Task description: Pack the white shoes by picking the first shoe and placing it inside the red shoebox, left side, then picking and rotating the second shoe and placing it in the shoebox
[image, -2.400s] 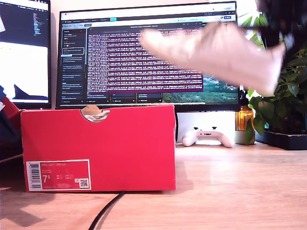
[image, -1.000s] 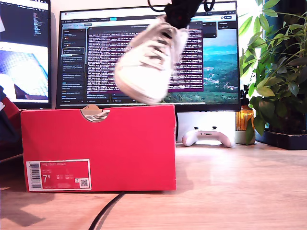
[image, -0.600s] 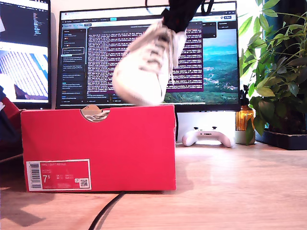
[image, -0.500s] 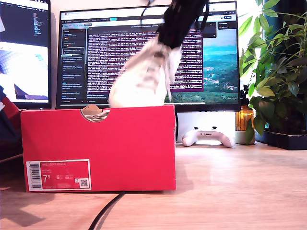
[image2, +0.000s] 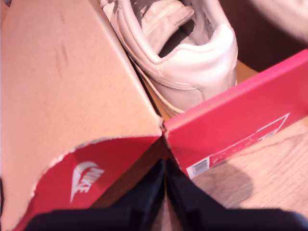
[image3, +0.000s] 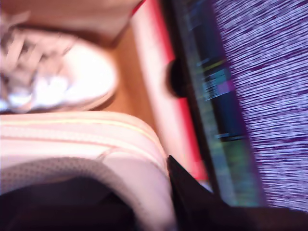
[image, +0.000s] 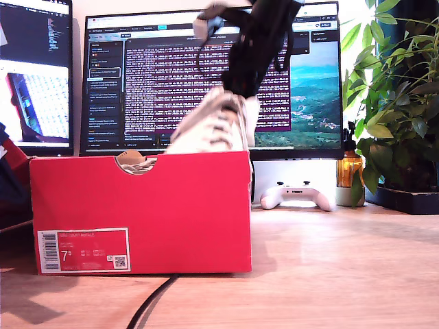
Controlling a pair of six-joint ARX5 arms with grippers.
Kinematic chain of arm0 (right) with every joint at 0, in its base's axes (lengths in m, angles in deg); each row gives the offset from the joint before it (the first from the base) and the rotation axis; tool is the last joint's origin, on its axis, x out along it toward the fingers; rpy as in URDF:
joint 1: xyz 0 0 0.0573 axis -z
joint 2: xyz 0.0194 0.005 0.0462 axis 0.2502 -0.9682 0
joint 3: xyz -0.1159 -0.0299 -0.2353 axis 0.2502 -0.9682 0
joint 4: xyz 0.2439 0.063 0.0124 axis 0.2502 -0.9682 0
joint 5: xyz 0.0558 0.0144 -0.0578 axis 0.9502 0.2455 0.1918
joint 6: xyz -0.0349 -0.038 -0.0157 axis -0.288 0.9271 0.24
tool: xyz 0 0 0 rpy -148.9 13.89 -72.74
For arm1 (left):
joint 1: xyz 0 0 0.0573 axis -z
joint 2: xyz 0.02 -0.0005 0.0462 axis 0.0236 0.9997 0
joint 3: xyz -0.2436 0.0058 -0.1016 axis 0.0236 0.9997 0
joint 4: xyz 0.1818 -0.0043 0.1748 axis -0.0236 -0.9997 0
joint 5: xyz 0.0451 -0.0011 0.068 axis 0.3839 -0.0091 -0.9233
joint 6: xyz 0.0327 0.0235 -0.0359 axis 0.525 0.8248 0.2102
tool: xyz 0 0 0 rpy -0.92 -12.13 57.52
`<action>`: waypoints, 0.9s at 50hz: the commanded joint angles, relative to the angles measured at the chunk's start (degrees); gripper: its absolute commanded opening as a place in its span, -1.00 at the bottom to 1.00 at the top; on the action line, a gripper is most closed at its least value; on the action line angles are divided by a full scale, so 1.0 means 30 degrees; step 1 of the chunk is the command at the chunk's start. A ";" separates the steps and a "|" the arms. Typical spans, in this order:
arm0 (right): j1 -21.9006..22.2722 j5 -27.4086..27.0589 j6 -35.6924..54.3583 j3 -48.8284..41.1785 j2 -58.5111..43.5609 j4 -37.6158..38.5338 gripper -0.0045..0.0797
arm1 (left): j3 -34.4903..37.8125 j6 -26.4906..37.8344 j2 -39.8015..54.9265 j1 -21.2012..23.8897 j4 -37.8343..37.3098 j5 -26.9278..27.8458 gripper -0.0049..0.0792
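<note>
A light wooden tabletop (image: 343, 274) fills the lower part of the exterior view. On it, at lower left, stands the large red cardboard shoebox (image: 140, 212). A white game controller (image: 298, 195) rests right of centre, a black cable (image: 152, 301) crosses the bottom edge, and a black planter tray (image: 408, 200) sits at the right edge.

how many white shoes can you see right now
2. One shoe hangs from my second gripper, toe dipping into the red shoebox. The other shoe already lies inside the box.
</note>
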 commanded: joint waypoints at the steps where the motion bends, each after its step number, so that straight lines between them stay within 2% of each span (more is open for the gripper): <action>1: -0.0168 0.0080 -0.0168 0.0437 -0.0503 0.0087 -0.92 | -0.0197 -0.0080 0.0073 -0.0015 0.0138 0.0022 -0.93; 13: -0.0226 0.0095 -0.0328 0.0437 -0.1341 0.0117 -0.92 | -0.0197 -0.0080 0.0073 -0.0015 0.0146 0.0022 -0.93; 17: -0.0255 0.0102 -0.0313 0.0437 -0.1399 0.0095 -0.78 | -0.0197 -0.0080 0.0073 -0.0015 0.0146 0.0022 -0.93; 25: -0.0430 0.0240 -0.1035 0.0437 -0.1406 0.0634 -0.38 | -0.0197 -0.0080 0.0073 -0.0015 0.0146 0.0022 -0.93; 31: -0.0546 0.0189 -0.1370 0.0437 -0.1406 0.1217 -0.31 | -0.0197 -0.0080 0.0073 -0.0015 0.0146 0.0022 -0.93; 37: -0.0845 -0.0758 -0.1333 0.0474 -0.1392 0.1865 -0.30 | -0.0197 -0.0073 0.0073 -0.0015 0.0146 0.0022 -0.93; 45: -0.0984 -0.3111 -0.1647 0.1056 -0.1370 0.1530 -0.31 | -0.0197 -0.0080 0.0073 -0.0015 0.0146 0.0022 -0.93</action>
